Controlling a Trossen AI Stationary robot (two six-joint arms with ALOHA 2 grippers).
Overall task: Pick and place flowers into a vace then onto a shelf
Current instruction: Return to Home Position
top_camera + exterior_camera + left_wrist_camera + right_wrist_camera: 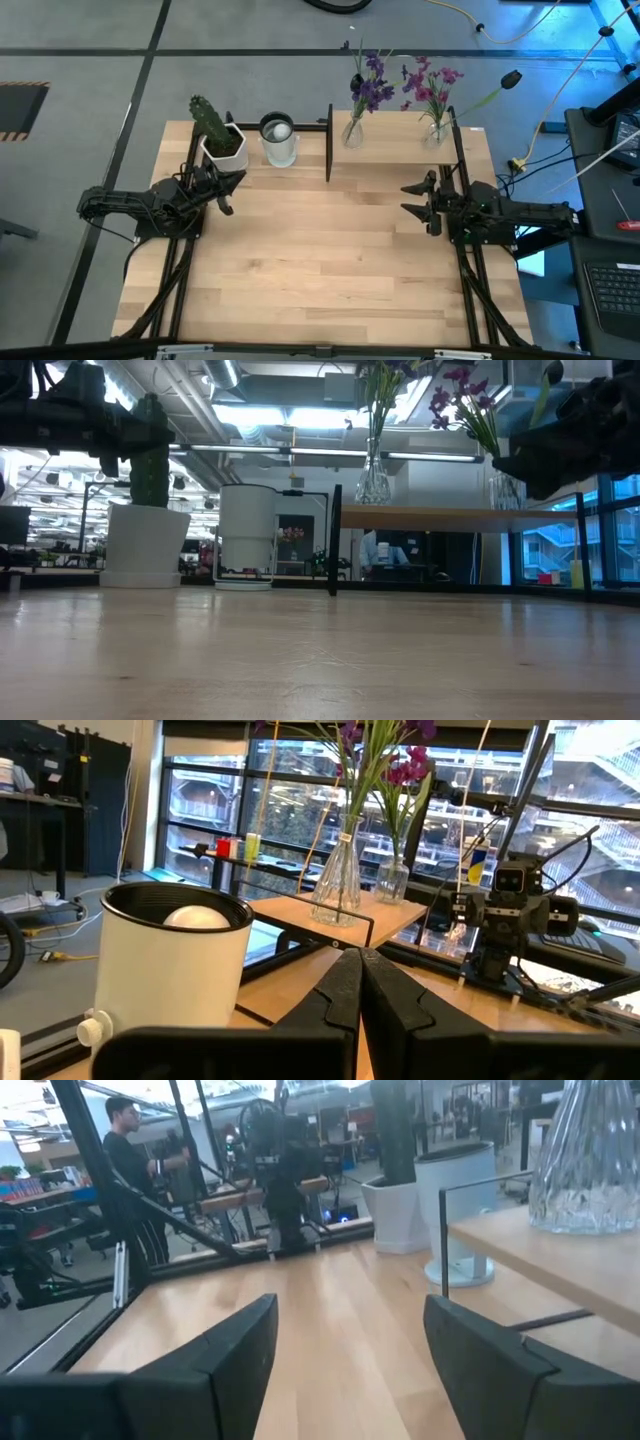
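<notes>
The darker violet flowers (371, 85) stand in a clear glass vase (353, 131) on the shelf (400, 150), stems down in it. The pinker bunch (430, 84) stands in a second glass vase (436, 133) at the shelf's right end. In the low view both vases (373, 480) (505, 490) rest by their bases on the raised board (450, 518). My left gripper (226, 196) hovers shut at the table's left, near the cactus pot, touching nothing. My right gripper (417, 198) hovers open at the table's right, just in front of the shelf; its fingers (240, 1350) hold nothing.
A green cactus in a white pot (222, 140) and a white cylindrical container (279, 140) stand at the far left of the table. Black shelf posts (329, 143) rise mid-table. Bare tabletop (320, 260) spreads between and in front of the arms. A person (130, 1160) stands beyond the table.
</notes>
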